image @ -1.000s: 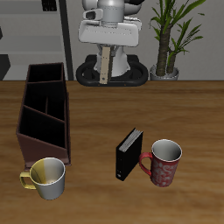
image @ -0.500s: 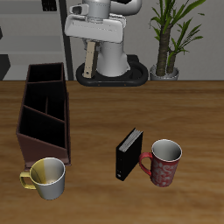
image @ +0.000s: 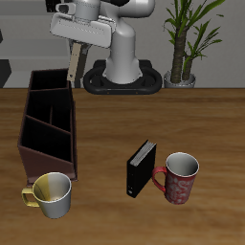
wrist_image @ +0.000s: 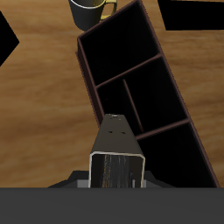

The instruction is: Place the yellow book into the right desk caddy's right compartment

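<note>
The yellow book (image: 74, 63) is pinched by the gripper (image: 75, 46) above the right desk caddy (image: 50, 120); the wooden tabletop (image: 191, 115) is backed by a potted plant (image: 186, 38).

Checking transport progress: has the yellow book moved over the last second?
Yes. The yellow book, held in the gripper, has travelled sideways from in front of the robot base to above the caddy's back end.
</note>
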Controlling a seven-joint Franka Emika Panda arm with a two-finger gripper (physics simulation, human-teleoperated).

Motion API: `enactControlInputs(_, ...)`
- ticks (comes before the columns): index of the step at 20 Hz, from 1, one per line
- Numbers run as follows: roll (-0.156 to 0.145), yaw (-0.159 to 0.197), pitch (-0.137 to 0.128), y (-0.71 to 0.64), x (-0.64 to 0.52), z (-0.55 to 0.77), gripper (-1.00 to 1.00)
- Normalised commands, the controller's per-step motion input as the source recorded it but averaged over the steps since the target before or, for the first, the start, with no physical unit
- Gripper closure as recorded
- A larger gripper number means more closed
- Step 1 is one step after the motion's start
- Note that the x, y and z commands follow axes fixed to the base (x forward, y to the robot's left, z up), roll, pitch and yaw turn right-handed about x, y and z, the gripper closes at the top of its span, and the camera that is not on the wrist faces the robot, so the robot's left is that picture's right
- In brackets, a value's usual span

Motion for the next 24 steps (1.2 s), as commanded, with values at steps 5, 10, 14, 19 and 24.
enactControlInputs(5, -0.066, 0.001, -0.025, -0.45, -0.21, 0.05, 1.00)
enactControlInputs(10, -0.069, -0.023, 0.008, -0.36, -0.11, -0.05, 1.00)
enactControlInputs(14, -0.045, -0.006, 0.008, -0.20, -0.07, -0.14, 1.00)
enactControlInputs(19, -0.049, -0.033, 0.024, -0.20, 0.00, -0.12, 1.00)
enactControlInputs(24, -0.034, -0.010, 0.013, -0.03, -0.01, -0.18, 1.00)
